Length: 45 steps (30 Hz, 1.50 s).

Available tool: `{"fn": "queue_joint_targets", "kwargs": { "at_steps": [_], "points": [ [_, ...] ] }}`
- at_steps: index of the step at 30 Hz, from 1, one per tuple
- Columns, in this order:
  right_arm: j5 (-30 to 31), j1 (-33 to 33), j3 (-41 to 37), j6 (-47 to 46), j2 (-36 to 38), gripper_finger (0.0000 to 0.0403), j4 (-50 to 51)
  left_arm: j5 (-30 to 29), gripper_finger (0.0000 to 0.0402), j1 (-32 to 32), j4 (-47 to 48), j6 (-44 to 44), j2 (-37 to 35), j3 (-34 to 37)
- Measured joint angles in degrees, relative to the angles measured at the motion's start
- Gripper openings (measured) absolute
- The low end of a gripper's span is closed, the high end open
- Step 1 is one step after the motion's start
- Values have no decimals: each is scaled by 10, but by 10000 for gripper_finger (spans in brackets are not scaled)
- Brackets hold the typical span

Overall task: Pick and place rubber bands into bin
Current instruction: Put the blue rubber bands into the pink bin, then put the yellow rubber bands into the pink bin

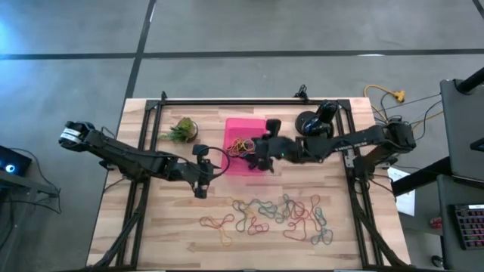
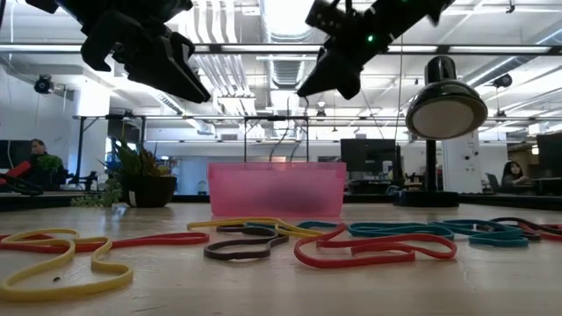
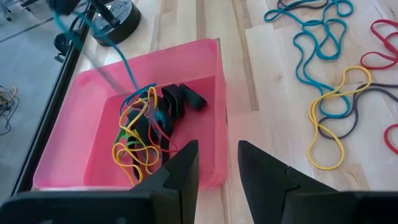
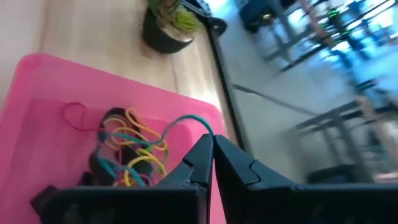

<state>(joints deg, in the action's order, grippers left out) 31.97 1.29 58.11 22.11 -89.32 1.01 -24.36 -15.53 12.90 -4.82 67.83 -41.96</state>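
High view: the pink bin (image 1: pixel 236 168) sits at table centre, at 12 o'clock from the loose rubber bands (image 1: pixel 280 215) spread on the wood.
Right gripper (image 4: pixel 212 144): over the bin, fingers pressed together on a teal rubber band (image 4: pixel 186 119) that trails down to the tangle in the bin.
Left gripper (image 3: pixel 217 163): just at 9 o'clock of the bin in the high view, fingers parted, nothing between them.
Bin contents (image 3: pixel 146 127): yellow, teal, black and red bands in a heap.
Plant (image 1: pixel 181 130): at 10 o'clock of the bin.
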Motion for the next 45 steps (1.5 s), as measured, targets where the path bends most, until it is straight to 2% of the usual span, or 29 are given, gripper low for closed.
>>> {"fn": "queue_joint_targets", "kwargs": {
  "at_steps": [4, 7, 18, 24, 31, 33, 38, 41, 45],
  "points": [
    [-94, -42, -3, -32, -4, 9, 1, 0, 96, 0, 0, 0, 0, 0],
    [-141, -62, -6, -53, -4, 9, 0, 0, 96, 0, 0, 0, 0, 0],
    [-218, -80, -8, -110, -17, 12, 2, 0, 96, 0, 0, 0, 0, 1],
    [-264, -92, -8, -132, -17, 57, 1, 0, 96, 0, 0, 0, 1, 1],
    [-268, -90, -8, -129, -16, 113, 14, 0, 96, 0, 0, 0, 2, 1],
    [-288, -87, -8, -131, -15, 120, 36, 0, 96, 0, 0, 0, 2, 2],
    [-379, -65, -8, -167, -15, 121, 99, 19, 96, 0, 0, 36, 2, 10],
    [-386, -40, -8, -194, -15, 115, 137, 59, 96, -2, -5, 54, 5, 20],
    [-385, 2, -8, -209, -15, 106, 159, 78, 96, -16, -41, 60, 28, 36]
  ]
}}
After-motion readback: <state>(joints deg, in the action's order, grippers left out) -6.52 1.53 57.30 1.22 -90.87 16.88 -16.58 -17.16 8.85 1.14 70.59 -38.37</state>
